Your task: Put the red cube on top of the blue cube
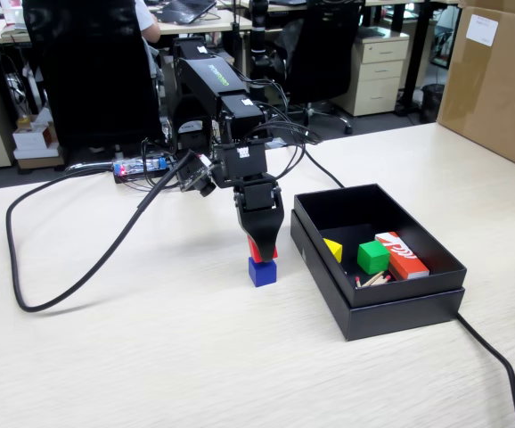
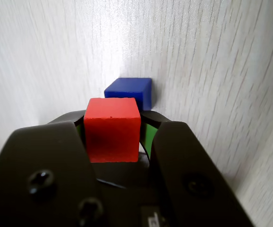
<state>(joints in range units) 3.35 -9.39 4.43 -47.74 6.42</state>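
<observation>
The gripper points straight down over the middle of the desk, its jaws pinching the red cube by two opposite sides. In the wrist view the red cube sits squarely between the black fingers, with green pads showing beside it. The blue cube rests on the desk directly below, just beside the left wall of the black box in the fixed view. Whether the red cube already touches the top of the blue cube is hard to tell; in the fixed view they look very close or in contact. Inside the box lie a yellow block, a green cube and a red-orange and white rectangular box. A thick black cable loops across the desk toward its left edge.
</observation>
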